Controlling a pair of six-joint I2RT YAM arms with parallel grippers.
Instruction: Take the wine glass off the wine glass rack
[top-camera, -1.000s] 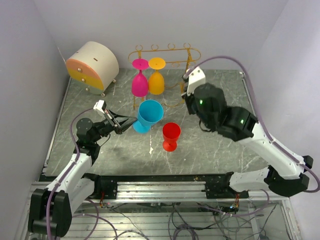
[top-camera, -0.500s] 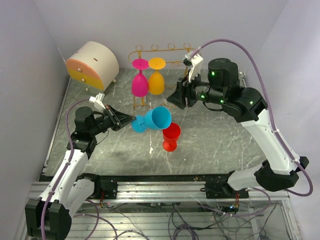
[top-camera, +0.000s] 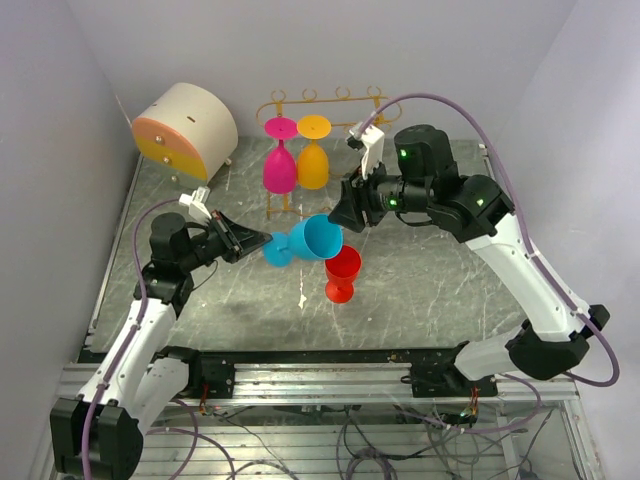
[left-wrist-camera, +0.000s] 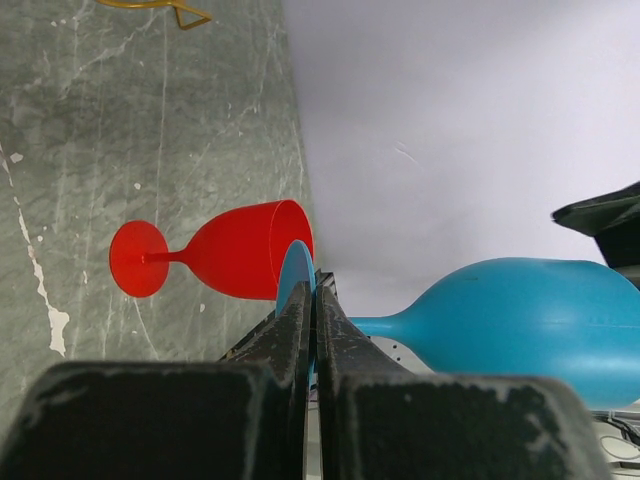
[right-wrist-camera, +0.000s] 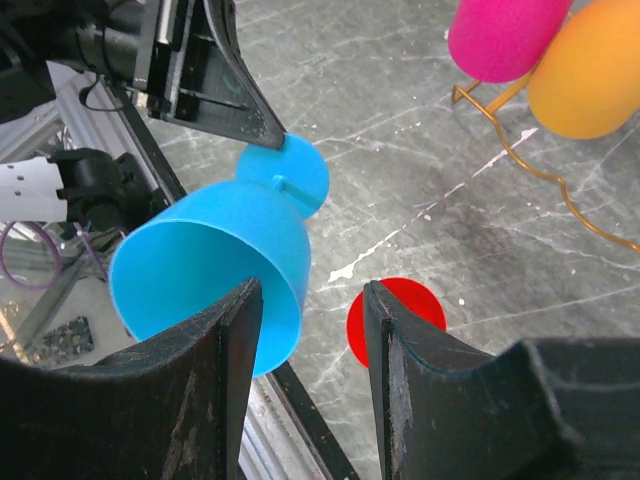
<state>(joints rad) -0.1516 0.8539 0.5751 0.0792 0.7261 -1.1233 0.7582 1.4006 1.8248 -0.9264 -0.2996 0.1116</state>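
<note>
One blue wine glass (top-camera: 318, 238) was pinched by its foot in the left gripper (top-camera: 267, 241), mid-frame; the part-open right gripper (top-camera: 337, 216) was best closed squarely on its bowl.

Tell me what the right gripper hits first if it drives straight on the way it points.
Probably the blue wine glass, whose bowl lies just ahead of the right gripper; the left gripper holds its foot. Depth is uncertain.

Blue glass (top-camera: 318, 238), red glass (top-camera: 342, 270), pink glass (top-camera: 279, 168) and orange glass (top-camera: 313, 165), a golden-yellow rack (top-camera: 278, 98), a grey white-veined table (top-camera: 440, 290).
</note>
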